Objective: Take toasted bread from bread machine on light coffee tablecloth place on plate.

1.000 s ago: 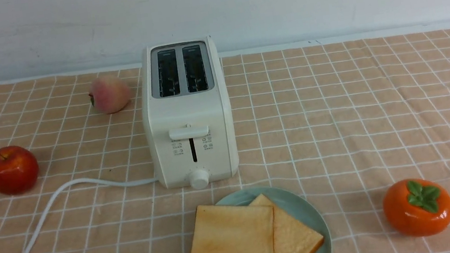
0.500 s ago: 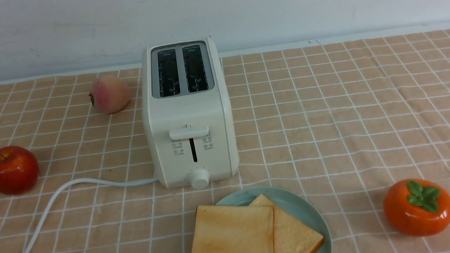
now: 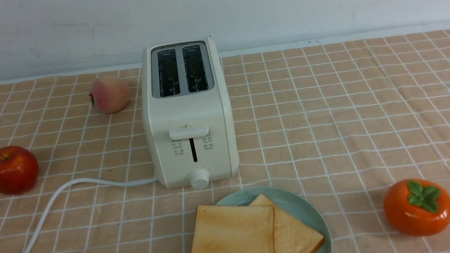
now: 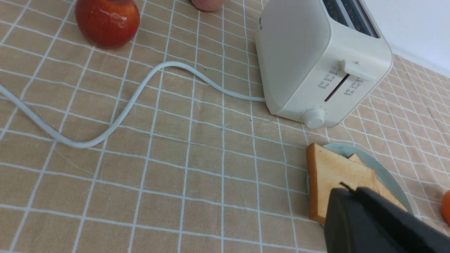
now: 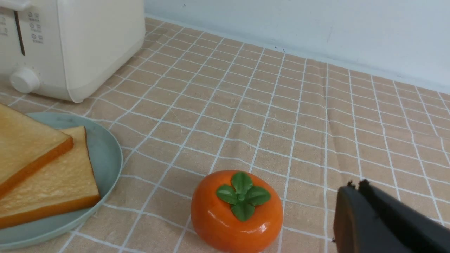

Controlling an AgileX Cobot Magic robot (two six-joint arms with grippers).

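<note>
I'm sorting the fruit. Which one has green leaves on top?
The orange persimmon, right of the plate; the red apple and pink peach have none.

On the tablecloth (image 3: 340, 118), the bread machine (image 3: 187, 118) stands at my twelve o'clock. From it, the plate (image 3: 304, 208) lies at six, nearer me, with the toasted bread (image 3: 233, 243) overlapping on it. The peach (image 3: 109, 94) is at ten, the apple (image 3: 11, 170) at eight, the cord (image 3: 43, 220) trails toward eight, and the persimmon (image 3: 417, 207) sits at four, right of the plate.

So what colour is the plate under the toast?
Pale teal-green, plain all over. The plate shows best in the right wrist view.
</note>
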